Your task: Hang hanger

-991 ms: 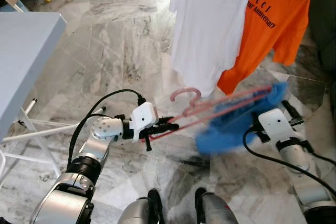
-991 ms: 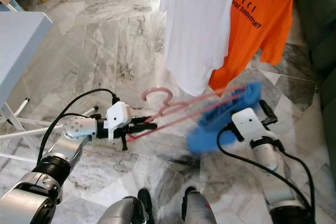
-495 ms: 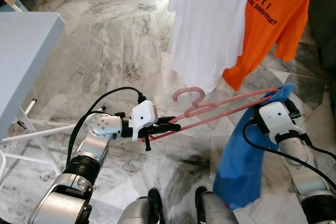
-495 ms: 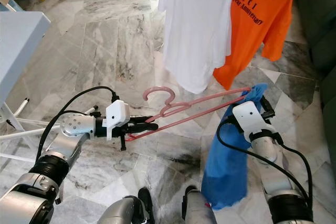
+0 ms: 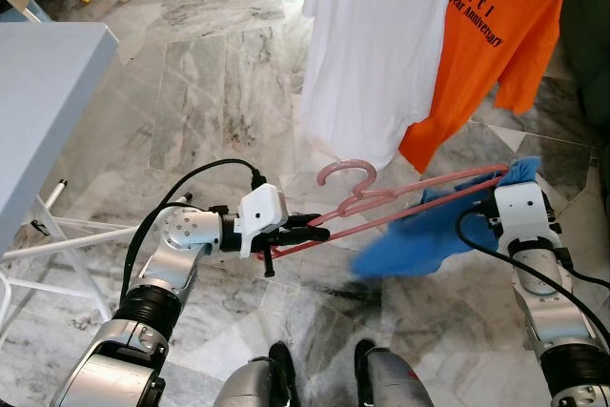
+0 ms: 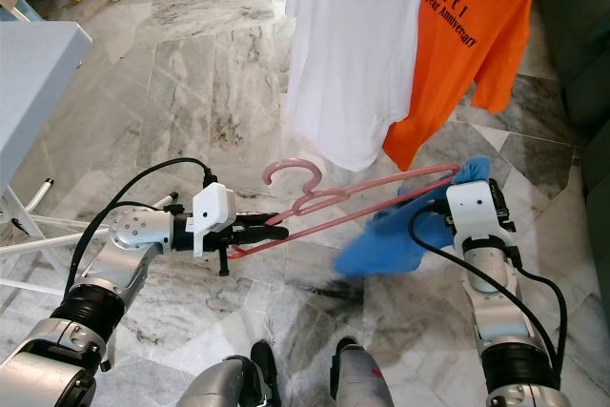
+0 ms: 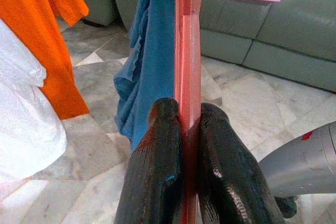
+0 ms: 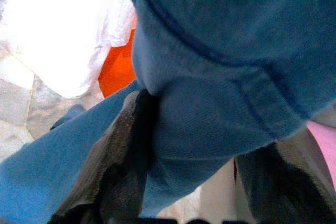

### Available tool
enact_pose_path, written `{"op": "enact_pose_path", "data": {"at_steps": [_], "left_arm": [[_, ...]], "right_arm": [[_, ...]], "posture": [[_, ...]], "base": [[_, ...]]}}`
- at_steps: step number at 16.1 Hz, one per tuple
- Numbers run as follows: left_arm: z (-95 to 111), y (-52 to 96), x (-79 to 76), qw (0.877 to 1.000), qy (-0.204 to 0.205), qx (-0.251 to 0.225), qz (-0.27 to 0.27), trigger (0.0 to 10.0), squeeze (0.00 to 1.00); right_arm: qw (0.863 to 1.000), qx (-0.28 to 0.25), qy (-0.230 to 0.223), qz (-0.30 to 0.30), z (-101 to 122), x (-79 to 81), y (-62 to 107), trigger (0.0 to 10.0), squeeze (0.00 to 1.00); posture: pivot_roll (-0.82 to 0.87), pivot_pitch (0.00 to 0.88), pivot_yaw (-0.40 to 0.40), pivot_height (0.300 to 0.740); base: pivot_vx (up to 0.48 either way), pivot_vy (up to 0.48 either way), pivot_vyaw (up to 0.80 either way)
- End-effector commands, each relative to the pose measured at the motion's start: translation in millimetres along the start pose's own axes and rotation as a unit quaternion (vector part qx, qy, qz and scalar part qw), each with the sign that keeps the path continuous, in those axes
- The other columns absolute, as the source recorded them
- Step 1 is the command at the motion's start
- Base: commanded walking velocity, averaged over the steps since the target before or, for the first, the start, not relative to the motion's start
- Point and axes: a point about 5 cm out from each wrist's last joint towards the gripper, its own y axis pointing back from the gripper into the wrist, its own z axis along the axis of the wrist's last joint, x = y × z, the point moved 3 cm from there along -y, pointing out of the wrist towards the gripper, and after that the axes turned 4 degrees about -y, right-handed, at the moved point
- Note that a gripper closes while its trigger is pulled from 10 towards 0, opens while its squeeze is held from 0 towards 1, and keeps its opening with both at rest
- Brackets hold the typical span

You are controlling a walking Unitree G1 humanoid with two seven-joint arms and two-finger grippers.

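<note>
Left end effector (image 7: 181, 145) clamped on one end of the pink hanger (image 5: 400, 199), held roughly level above the marble floor (image 5: 219, 73). Right end effector (image 5: 503, 178) at the far end, fingers open around the blue shirt (image 5: 419, 240) (blurred, draped off the hanger). White shirt (image 5: 372, 54) and orange shirt (image 5: 486, 35) hang behind.

You see two silver arms with white wrist boxes, looping black cables, and black fingers (image 7: 157, 177).
</note>
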Motion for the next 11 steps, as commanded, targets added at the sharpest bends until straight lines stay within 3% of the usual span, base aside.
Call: {"op": "enact_pose_path", "data": {"at_steps": [1,11], "left_arm": [[3,1.4,-0.5,1.000,-0.002,-0.013,0.005,0.0,0.00],[3,-2.1,-0.5,1.000,-0.001,-0.015,0.015,0.0,0.00]], "right_arm": [[1.000,0.012,-0.008,-0.008,-8,-2.6,2.4,0.0,0.00],[0.999,0.010,-0.015,-0.038,-9,-18.5,-0.1,0.0,0.00]], "posture": [[-0.16,0.276,0.116,0.740],[-0.17,0.266,0.107,0.740]], "base": [[0.000,0.000,0.00],[0.000,0.000,0.00]]}}
